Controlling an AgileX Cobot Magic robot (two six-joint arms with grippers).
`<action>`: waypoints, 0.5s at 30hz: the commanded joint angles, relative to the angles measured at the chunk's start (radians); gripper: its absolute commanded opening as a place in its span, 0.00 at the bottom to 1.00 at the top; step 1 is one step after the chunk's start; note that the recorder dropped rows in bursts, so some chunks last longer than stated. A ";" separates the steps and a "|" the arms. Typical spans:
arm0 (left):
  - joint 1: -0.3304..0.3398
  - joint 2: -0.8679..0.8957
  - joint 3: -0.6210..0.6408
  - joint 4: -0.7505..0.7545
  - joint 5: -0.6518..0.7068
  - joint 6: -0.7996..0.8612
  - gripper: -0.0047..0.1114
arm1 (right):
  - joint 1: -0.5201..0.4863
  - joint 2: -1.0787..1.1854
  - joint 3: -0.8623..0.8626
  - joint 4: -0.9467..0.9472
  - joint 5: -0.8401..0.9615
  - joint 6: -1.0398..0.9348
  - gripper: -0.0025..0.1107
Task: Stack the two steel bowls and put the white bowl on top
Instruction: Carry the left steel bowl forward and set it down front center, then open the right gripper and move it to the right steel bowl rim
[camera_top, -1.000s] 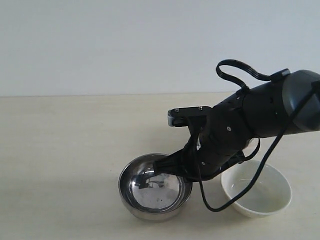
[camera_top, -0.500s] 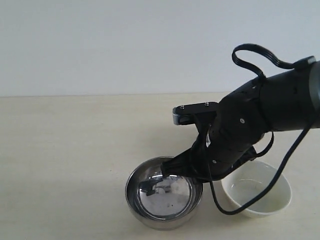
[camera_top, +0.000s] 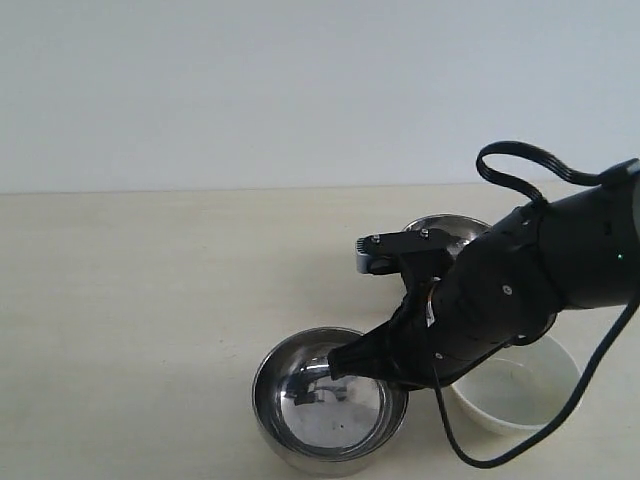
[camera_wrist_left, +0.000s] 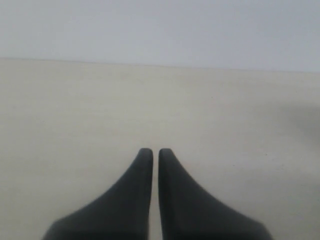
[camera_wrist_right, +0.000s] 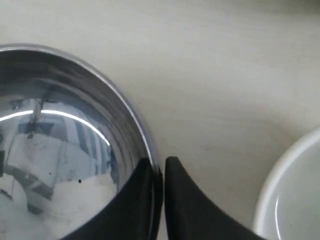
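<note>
My right gripper (camera_wrist_right: 159, 161) is shut on the rim of a shiny steel bowl (camera_wrist_right: 60, 150), one finger inside and one outside. In the exterior view this steel bowl (camera_top: 325, 405) is at the front centre, with the right gripper (camera_top: 347, 362) on its right rim. The second steel bowl (camera_top: 445, 227) peeks out behind the right arm. A glossy white bowl (camera_top: 520, 390) sits just right of the held bowl, and the white bowl's edge (camera_wrist_right: 295, 195) shows in the right wrist view. My left gripper (camera_wrist_left: 151, 152) is shut on nothing above bare table.
The beige tabletop (camera_top: 150, 300) stretches left and back to a pale wall (camera_top: 250, 90). The bulky black right arm (camera_top: 530, 290) with its looping cable (camera_top: 530, 160) hangs over the white bowl and hides most of the second steel bowl.
The right gripper has carried the steel bowl to the right and nearer the front edge. The arm shifted right and forward, uncovering the second steel bowl behind it.
</note>
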 joint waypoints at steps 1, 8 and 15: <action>-0.005 -0.003 0.003 0.000 -0.007 -0.005 0.07 | -0.001 -0.013 -0.003 -0.004 -0.005 0.001 0.42; -0.005 -0.003 0.003 0.000 -0.007 -0.005 0.07 | -0.001 -0.080 -0.121 -0.042 0.064 -0.015 0.83; -0.005 -0.003 0.003 0.000 -0.007 -0.005 0.07 | -0.001 -0.124 -0.238 -0.375 0.296 0.225 0.83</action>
